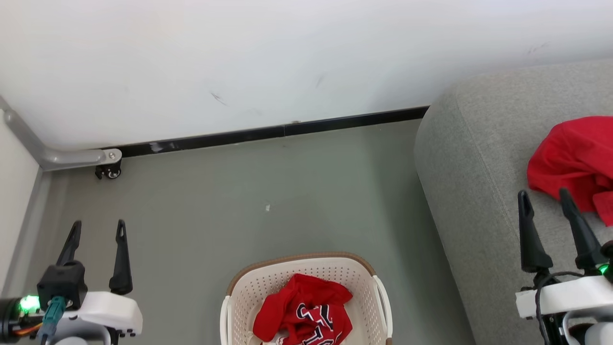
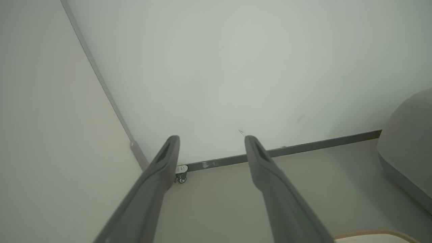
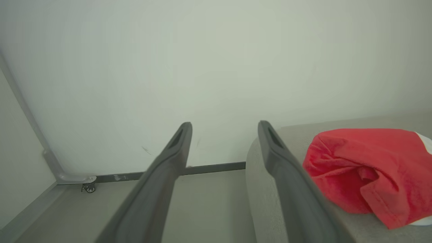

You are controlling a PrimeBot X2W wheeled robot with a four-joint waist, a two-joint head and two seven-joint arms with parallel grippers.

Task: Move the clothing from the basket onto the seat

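The red jersey [image 1: 306, 314] with black-and-white lettering was lying crumpled in the basket [image 1: 258, 282], which sat on the floor [image 1: 287, 191] at the bottom middle of the head view. The plain red garment [image 1: 572, 158] was bunched up on the sofa [image 1: 469, 158] off to the right. The right gripper [image 1: 543, 197] was hovering over the sofa just beside that garment, fingers spread wide, nothing in them. The left gripper [image 1: 98, 229] was way over on the left above bare floor, well apart from the basket, also spread wide and empty. Behind it all was a white wall [image 1: 287, 57] with a black baseboard [image 1: 287, 130], and a little caster wheel [image 1: 111, 172] in the corner.
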